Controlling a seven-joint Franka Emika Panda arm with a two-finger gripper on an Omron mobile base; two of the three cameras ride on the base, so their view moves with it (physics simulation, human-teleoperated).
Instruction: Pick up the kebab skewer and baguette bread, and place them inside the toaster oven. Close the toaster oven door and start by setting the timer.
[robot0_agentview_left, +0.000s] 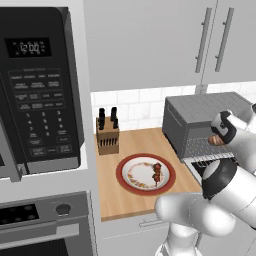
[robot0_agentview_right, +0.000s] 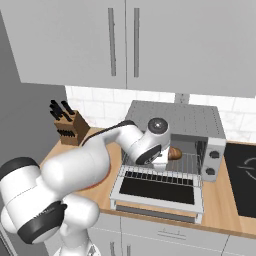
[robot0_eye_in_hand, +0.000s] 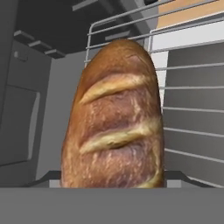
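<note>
One baguette bread (robot0_eye_in_hand: 114, 118) is seen end-on in the hand view, its long axis running away from the camera toward the wire rack (robot0_eye_in_hand: 192, 92), with three pale scored cuts crossing the golden-brown crust. From the right base view the loaf (robot0_agentview_right: 174, 153) is seen as a short brown end projecting from the gripper (robot0_agentview_right: 165, 156) toward the oven's right side, held just above the rack at the mouth of the toaster oven (robot0_agentview_right: 175, 120). From the left base view the loaf (robot0_agentview_left: 216, 140) lies roughly level, its free end pointing left out of the gripper (robot0_agentview_left: 224, 136). The fingers are hidden by the bread in the hand view, but the loaf is held off the rack between them, so the jaws are taken as clamped on the baguette. The toaster oven door (robot0_agentview_right: 157, 189) is dropped fully open, dark glass facing up, over the counter edge. One kebab skewer (robot0_agentview_left: 157, 172) is noted lying on the red-rimmed plate (robot0_agentview_left: 122, 165), its stick running nearly front to back, well apart from the oven. A knife block (robot0_agentview_left: 107, 135) stands behind the plate by the tiled wall. On the microwave (robot0_agentview_left: 40, 90) a lit clock display is seen; it reads 12:00, but the keypad labels are too blurred to be read.
</note>
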